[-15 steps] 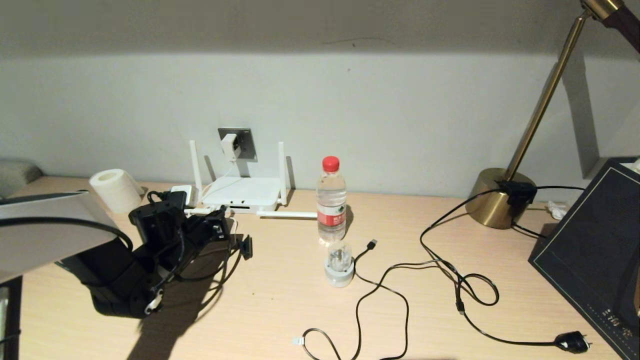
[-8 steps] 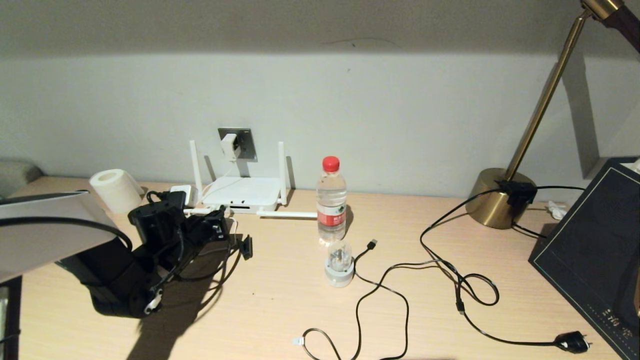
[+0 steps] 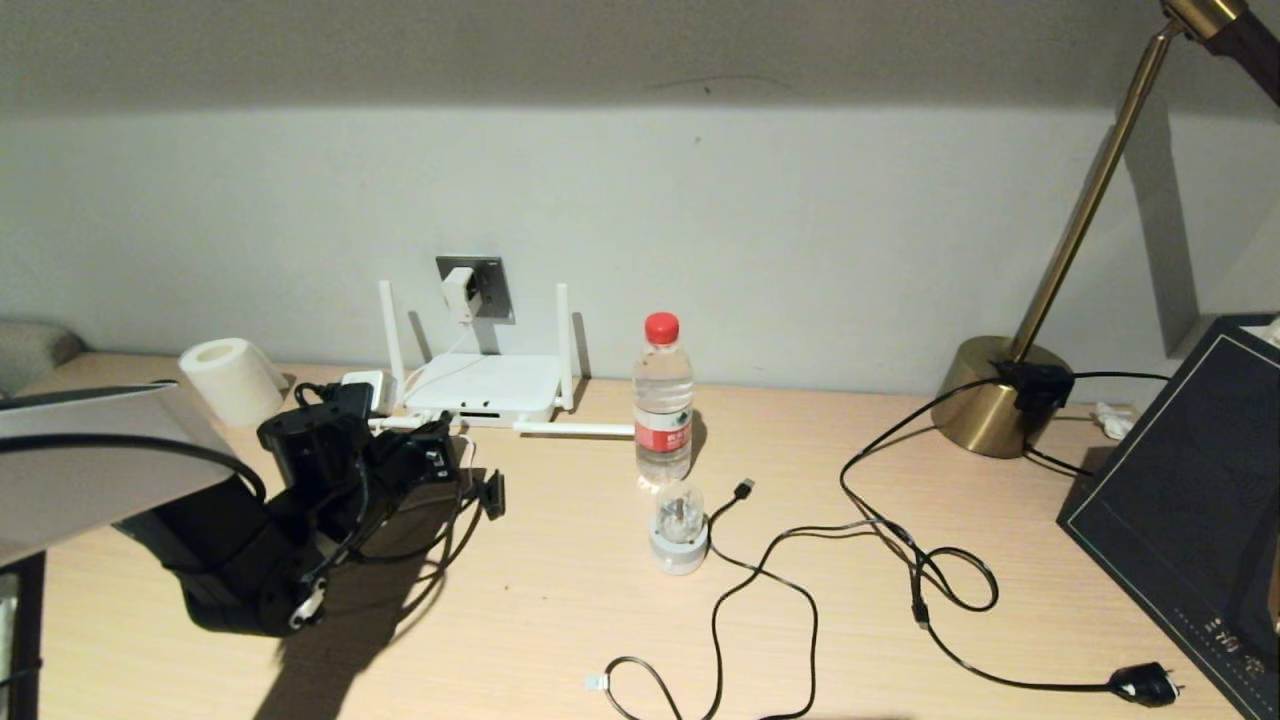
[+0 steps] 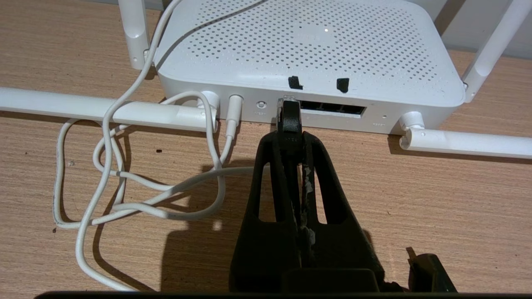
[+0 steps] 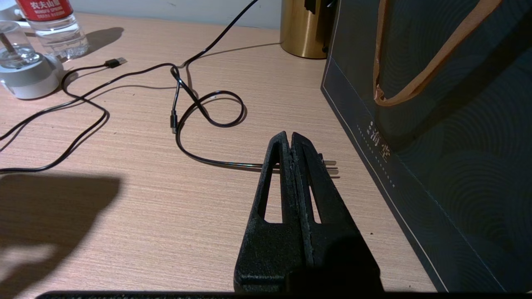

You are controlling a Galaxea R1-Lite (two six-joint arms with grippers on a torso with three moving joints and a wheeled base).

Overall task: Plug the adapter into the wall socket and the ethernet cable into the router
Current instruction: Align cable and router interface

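The white adapter [image 3: 458, 292] sits in the grey wall socket [image 3: 488, 285], and its thin cord hangs down behind the white router [image 3: 485, 388]. My left gripper [image 3: 440, 458] is low on the desk just in front of the router. In the left wrist view the left gripper [image 4: 291, 139] is shut on the black ethernet cable [image 4: 289, 118]. Its clear plug tip touches the left end of the dark port row on the router [image 4: 307, 45]. The cable's black disc [image 3: 492, 494] lies beside the arm. My right gripper [image 5: 289, 136] is shut and empty over the desk.
A water bottle [image 3: 662, 400] and a round white-and-clear gadget [image 3: 679, 530] stand right of the router. Black cables with a USB tip [image 3: 745, 488] and a mains plug [image 3: 1145, 683] cross the desk. A brass lamp [image 3: 990, 395], a dark bag [image 3: 1180, 500] and a paper roll [image 3: 232, 380] stand around.
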